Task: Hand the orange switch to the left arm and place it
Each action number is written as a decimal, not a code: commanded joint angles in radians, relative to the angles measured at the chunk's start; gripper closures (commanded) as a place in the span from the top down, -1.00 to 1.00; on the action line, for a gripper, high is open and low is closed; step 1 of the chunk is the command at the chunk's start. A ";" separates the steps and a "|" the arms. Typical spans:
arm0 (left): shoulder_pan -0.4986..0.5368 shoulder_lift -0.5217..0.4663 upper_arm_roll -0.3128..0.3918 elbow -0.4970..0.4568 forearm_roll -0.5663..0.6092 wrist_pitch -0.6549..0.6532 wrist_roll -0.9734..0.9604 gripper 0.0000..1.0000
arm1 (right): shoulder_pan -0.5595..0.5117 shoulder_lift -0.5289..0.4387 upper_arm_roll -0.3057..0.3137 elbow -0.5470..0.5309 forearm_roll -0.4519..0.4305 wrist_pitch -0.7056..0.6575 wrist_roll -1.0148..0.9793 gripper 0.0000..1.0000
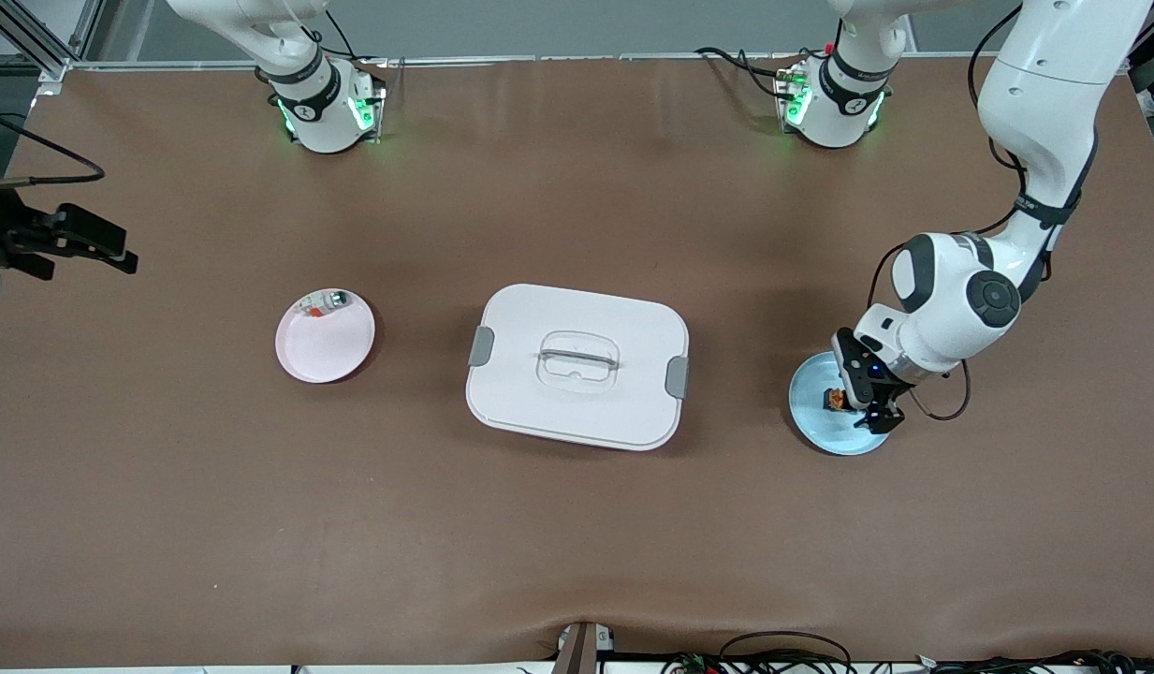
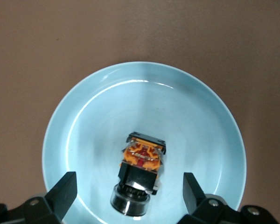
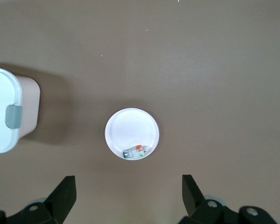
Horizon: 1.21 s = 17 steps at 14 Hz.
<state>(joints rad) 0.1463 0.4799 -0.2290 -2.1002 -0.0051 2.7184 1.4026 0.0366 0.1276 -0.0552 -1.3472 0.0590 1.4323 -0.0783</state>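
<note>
The orange switch [image 1: 833, 400] lies on its side on a blue plate [image 1: 825, 432] toward the left arm's end of the table. In the left wrist view the switch [image 2: 140, 170] is black with an orange band. My left gripper [image 1: 867, 404] is low over the plate, open, with one finger on each side of the switch [image 2: 130, 196], not touching it. My right gripper [image 1: 109, 248] is open and empty, high over the right arm's end of the table [image 3: 129, 196]. The white box [image 1: 577, 365] stands between the two plates.
A pink plate [image 1: 325, 337] holds a small clear-whitish piece [image 1: 322, 303] with green and red bits; both show in the right wrist view, plate [image 3: 132, 128] and piece [image 3: 135, 151]. The box's end with a grey latch [image 3: 13, 115] shows there too. Brown table surface surrounds everything.
</note>
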 commanded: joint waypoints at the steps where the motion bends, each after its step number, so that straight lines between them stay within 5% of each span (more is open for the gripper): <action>1: 0.013 -0.096 -0.009 -0.023 0.017 -0.093 -0.106 1.00 | -0.009 0.000 0.006 0.014 -0.031 -0.004 -0.029 1.00; 7: 0.010 -0.331 -0.012 0.006 0.005 -0.403 -0.497 1.00 | -0.007 0.000 0.012 0.008 -0.053 -0.029 0.060 1.00; 11: 0.006 -0.417 -0.013 0.127 0.004 -0.704 -0.793 1.00 | -0.007 -0.002 0.011 0.016 -0.053 -0.015 0.058 1.00; 17: 0.009 -0.508 -0.033 0.250 -0.003 -0.923 -1.212 1.00 | 0.005 0.007 0.014 0.013 -0.063 0.000 0.058 1.00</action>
<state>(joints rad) 0.1479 -0.0166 -0.2574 -1.9038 -0.0052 1.8682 0.2589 0.0431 0.1297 -0.0430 -1.3453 0.0079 1.4288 -0.0333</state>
